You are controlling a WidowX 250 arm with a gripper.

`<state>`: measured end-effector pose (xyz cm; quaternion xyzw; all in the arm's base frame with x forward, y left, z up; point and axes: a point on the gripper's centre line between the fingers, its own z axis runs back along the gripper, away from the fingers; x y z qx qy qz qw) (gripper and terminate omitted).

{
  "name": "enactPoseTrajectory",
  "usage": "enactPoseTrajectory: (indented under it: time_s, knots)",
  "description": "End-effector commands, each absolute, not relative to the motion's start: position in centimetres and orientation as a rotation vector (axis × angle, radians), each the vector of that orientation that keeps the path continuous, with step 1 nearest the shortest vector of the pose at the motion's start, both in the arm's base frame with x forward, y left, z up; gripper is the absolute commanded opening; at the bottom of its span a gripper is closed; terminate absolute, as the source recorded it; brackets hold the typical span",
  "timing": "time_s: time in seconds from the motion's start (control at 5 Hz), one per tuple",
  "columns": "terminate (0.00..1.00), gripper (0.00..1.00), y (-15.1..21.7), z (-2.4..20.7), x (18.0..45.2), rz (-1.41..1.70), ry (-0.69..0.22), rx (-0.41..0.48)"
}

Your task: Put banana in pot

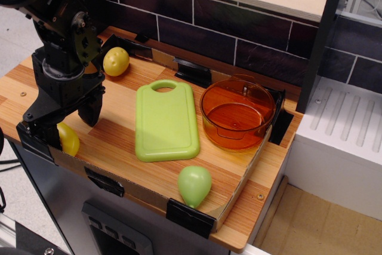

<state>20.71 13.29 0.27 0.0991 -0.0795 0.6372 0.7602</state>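
The yellow banana [69, 140] lies at the front left corner of the wooden tray, and only its right end shows. My black gripper [63, 125] is open and low over it. One finger stands at the banana's left end and the other finger [91, 110] behind and to the right. I cannot tell whether the fingers touch the banana. The transparent orange pot [210, 97] stands empty at the back right of the tray, far from the gripper.
A round yellow lemon-like fruit [116, 61] sits at the back left. A lime-green cutting board [166, 122] lies between gripper and pot. A pale green pear-shaped fruit [194, 185] rests at the front edge. A dark tiled wall runs behind, and a white rack [341, 125] stands to the right.
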Motion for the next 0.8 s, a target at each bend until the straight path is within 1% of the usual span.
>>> enactPoseTrajectory:
  time_s: [0.0,0.2,0.4,0.6]
  knots:
    - [0.00,0.00,13.0,0.4,21.0,1.402,-0.157,0.185]
    - [0.00,0.00,13.2,0.9,21.5,1.418,-0.161,0.160]
    - [0.00,0.00,13.0,2.1,22.2,1.425,-0.149,0.145]
    - [0.00,0.00,11.9,4.5,23.1,1.446,-0.138,0.121]
